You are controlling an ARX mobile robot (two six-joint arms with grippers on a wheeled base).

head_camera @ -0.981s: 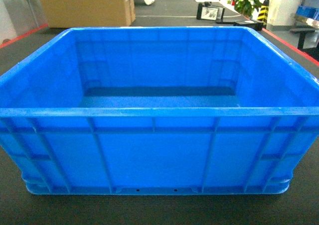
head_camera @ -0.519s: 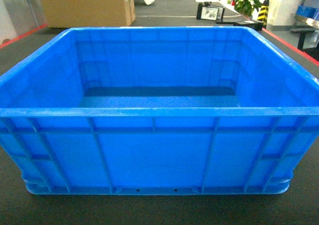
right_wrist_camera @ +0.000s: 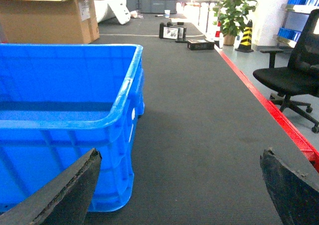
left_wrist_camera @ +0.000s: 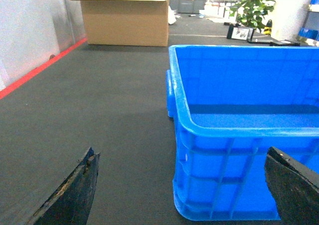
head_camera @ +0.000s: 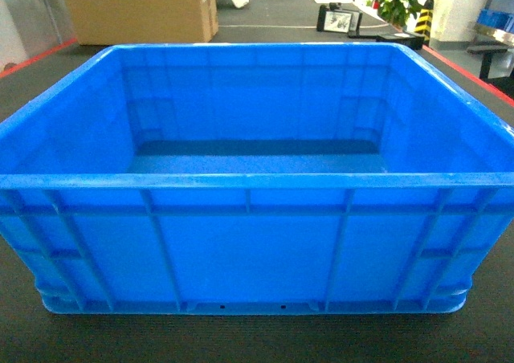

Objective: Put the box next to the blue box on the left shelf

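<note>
The big blue crate point(head_camera: 257, 178) sat on the dark grey floor point(left_wrist_camera: 99, 110), right in front of the robot, and it was empty inside. No shelf and no other blue box could be seen near it, so the job of putting it away looked like it had hardly begun. The left pincer point(left_wrist_camera: 182, 195) was spread wide near the crate's left front corner, and the right pincer point(right_wrist_camera: 179, 195) was spread wide near its right front corner. Neither one held anything or touched the crate. They were probably set like this, one on each side, so the two arms could take the crate together, since it looked too big for one. The head view showed only the crate and no arms at all. The wrist views showed the dark pincer tips, plus a cardboard box point(left_wrist_camera: 127, 18) far back and a black office chair point(right_wrist_camera: 294, 70) off to the right.
</note>
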